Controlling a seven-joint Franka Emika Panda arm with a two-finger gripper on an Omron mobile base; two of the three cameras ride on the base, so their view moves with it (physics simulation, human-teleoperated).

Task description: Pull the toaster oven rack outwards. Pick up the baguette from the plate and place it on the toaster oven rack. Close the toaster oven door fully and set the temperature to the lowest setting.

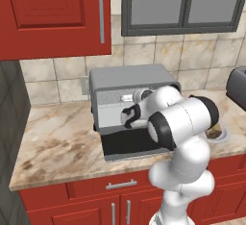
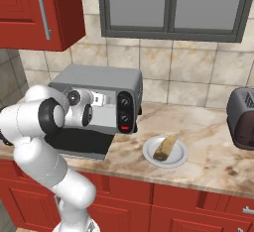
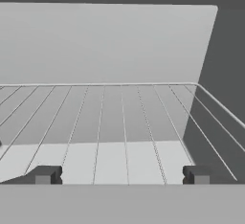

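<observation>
The grey toaster oven (image 1: 129,77) (image 2: 99,80) stands on the counter with its black glass toaster oven door (image 1: 125,144) (image 2: 79,142) folded down flat. My hand reaches into the oven mouth. In the hand view the wire toaster oven rack (image 3: 110,122) stretches ahead inside the grey cavity, and my gripper (image 3: 122,175) is open, with its fingertips (image 3: 45,175) wide apart at the rack's near edge and nothing between them. The golden-brown baguette (image 2: 165,148) lies on the pale plate (image 2: 147,155) to the right of the oven.
A dark rounded toaster (image 2: 243,117) (image 1: 238,87) stands at the counter's right end. Red wall cabinets (image 1: 53,17) hang above left, a window (image 2: 173,8) above the oven. The black control strip with knobs and a red button (image 2: 125,112) is on the oven's right side.
</observation>
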